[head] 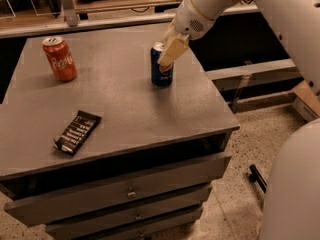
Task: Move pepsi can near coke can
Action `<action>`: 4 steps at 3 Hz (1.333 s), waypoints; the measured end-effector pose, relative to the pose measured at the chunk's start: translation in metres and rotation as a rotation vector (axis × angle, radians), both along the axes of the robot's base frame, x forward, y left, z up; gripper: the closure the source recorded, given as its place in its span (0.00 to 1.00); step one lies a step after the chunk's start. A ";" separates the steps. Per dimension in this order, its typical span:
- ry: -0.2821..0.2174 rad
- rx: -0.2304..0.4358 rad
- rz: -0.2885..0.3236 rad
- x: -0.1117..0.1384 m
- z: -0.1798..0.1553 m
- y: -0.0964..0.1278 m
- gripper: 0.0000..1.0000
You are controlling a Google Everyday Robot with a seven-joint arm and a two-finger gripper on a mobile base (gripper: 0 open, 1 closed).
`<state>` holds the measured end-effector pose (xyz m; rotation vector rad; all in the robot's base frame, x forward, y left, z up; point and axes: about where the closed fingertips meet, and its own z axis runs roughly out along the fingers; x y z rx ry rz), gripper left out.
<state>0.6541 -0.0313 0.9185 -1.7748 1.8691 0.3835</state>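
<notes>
The pepsi can (161, 74), dark blue with a silver top, stands upright on the grey table top (125, 99), right of centre towards the back. My gripper (166, 58) comes down from the upper right on the white arm and sits at the can's top right side, covering part of its rim. The coke can (60, 59), red with white script, stands upright at the back left of the table, well apart from the blue can.
A dark snack bar wrapper (77, 132) lies at the front left of the table. The table has drawers (130, 191) below its front edge. A shelf (100, 9) runs behind the table. My white body (290, 184) fills the lower right.
</notes>
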 end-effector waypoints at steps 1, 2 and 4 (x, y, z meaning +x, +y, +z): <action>0.002 0.001 0.002 0.001 -0.002 0.002 0.87; -0.008 0.022 -0.013 0.000 0.003 0.005 1.00; -0.108 0.218 -0.008 0.014 0.052 0.029 1.00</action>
